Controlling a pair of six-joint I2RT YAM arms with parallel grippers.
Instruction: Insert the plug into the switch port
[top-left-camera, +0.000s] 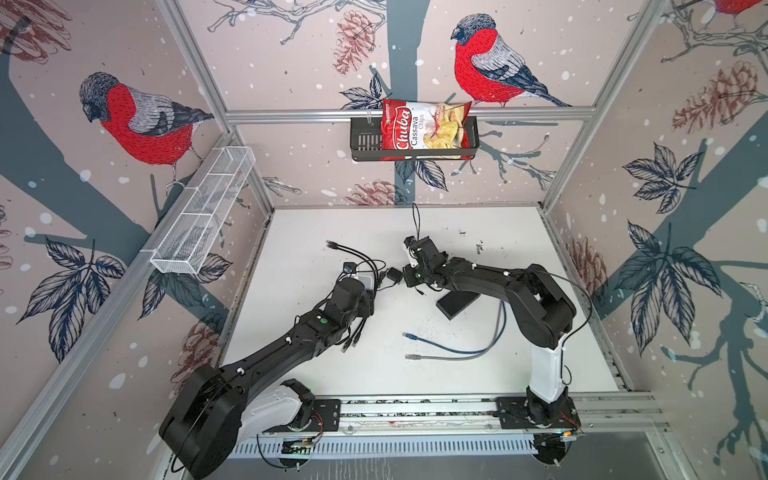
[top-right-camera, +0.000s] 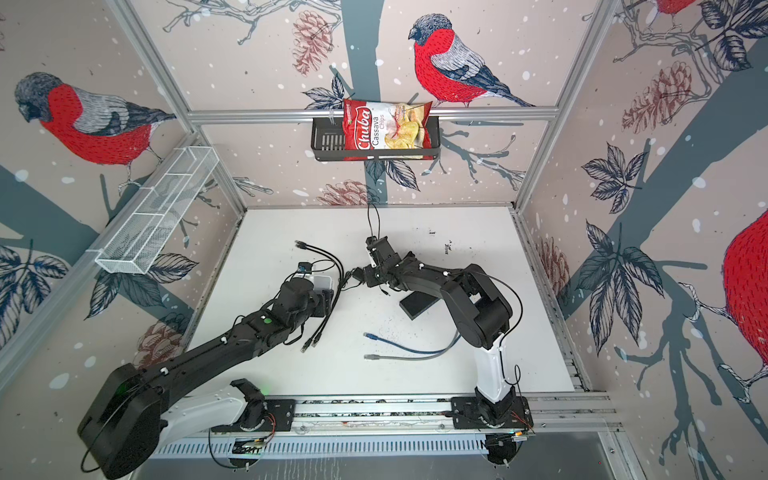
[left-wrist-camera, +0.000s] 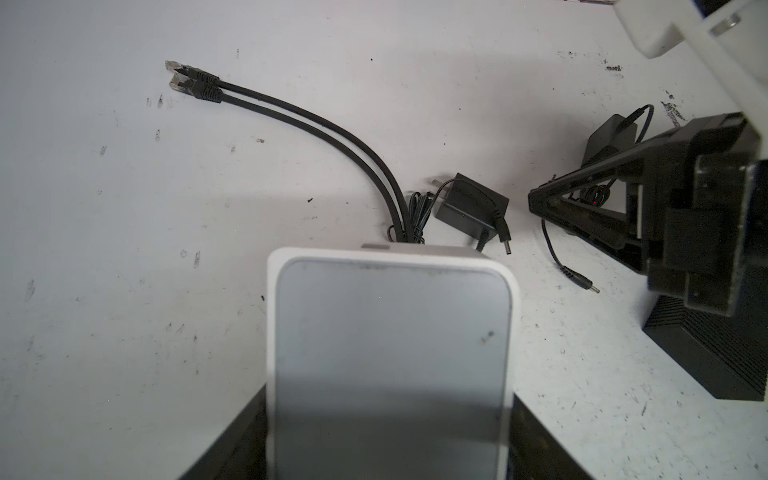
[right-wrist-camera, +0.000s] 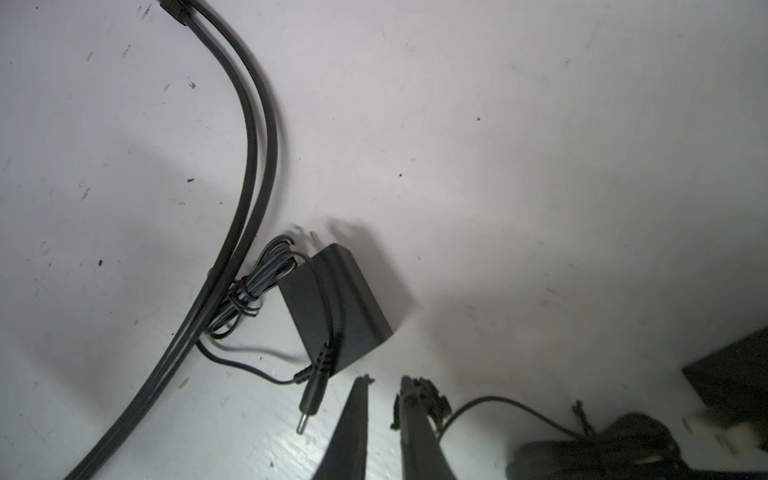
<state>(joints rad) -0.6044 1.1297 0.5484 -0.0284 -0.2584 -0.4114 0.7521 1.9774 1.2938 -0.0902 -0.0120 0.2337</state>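
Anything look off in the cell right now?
A Chuba cassava chips bag sits in the black wall basket, unrelated to the cabling job. The table also carries dark specks and scuffs. No damage visible.

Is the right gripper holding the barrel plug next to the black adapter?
No: that barrel plug lies on the table, outside the right gripper.

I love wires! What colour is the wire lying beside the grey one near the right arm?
Blue. The wire shows best in a top view.
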